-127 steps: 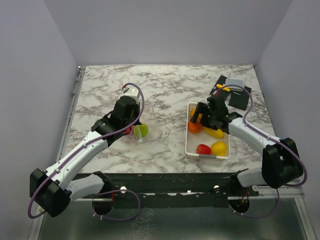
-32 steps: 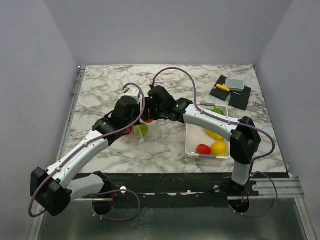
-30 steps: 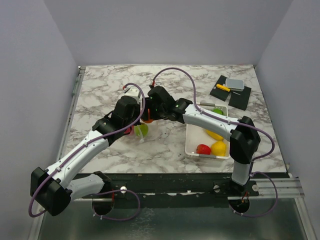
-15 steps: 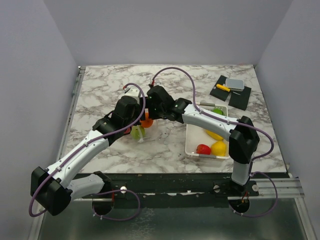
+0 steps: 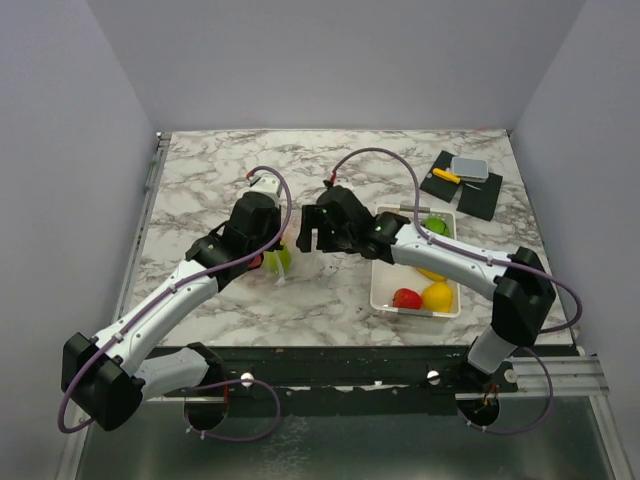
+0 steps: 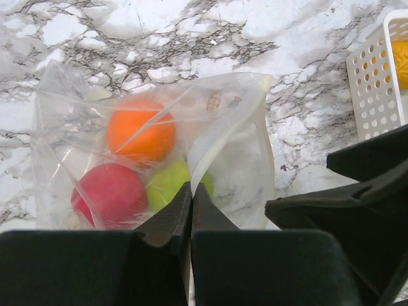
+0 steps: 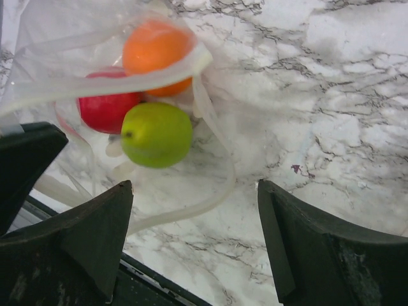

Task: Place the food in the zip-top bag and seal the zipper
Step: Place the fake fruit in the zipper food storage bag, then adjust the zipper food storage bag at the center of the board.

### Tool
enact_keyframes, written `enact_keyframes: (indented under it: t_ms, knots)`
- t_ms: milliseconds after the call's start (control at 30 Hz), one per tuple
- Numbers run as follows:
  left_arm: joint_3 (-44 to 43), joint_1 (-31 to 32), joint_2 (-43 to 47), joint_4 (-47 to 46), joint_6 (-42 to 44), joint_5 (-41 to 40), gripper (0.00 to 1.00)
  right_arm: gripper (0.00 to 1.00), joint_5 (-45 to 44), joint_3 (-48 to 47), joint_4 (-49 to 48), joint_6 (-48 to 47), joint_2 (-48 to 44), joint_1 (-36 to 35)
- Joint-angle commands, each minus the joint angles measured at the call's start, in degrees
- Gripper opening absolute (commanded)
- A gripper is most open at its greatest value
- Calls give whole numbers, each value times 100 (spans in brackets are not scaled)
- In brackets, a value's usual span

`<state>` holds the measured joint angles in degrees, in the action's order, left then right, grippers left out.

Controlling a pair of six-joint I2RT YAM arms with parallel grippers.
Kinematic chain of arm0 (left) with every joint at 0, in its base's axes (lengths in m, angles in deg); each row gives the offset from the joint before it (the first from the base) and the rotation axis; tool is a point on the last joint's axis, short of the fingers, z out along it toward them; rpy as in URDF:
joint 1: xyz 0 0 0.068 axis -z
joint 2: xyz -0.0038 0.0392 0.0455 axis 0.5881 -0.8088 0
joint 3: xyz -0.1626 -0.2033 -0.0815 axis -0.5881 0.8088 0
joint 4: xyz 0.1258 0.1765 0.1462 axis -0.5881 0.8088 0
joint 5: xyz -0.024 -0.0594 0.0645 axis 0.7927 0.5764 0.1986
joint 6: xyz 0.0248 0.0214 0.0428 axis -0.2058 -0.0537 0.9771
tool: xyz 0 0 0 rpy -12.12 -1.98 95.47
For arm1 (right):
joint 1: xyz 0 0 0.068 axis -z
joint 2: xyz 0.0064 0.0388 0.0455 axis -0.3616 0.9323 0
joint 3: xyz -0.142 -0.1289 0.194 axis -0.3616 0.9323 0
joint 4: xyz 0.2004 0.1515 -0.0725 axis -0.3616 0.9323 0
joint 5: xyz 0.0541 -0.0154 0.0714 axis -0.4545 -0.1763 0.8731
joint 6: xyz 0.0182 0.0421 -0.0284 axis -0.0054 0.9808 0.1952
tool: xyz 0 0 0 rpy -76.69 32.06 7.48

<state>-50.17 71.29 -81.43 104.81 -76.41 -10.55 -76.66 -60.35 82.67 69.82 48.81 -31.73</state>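
Observation:
The clear zip-top bag lies on the marble with its mouth open. It holds an orange fruit, a red one and a green one. My left gripper is shut on the bag's mouth edge, on the pale zipper strip. In the top view the left gripper is at the bag. My right gripper is open and empty, just right of the bag's mouth, and also shows in the top view. The same orange, red and green fruits show in the right wrist view.
The white slotted basket stands right of the bag. It holds a red strawberry, a yellow fruit, a banana and a green piece. Black mats with a grey box lie at the back right.
My right gripper carried the orange fruit from the basket into the bag, let it go, and has drawn back to the right, open. My left gripper kept its hold on the bag.

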Motion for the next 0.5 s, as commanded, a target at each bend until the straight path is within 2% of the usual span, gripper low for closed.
enact_keyframes:
  t_ms: [0, 467]
  knots:
    - [49, -2, -27, -32, 28, -11, 0, 80, -205, 453, -338, 489, -339, -51]
    - [49, -2, -54, -23, 34, -38, 0, 68, 24, 1127, -961, 1239, -131, -51]
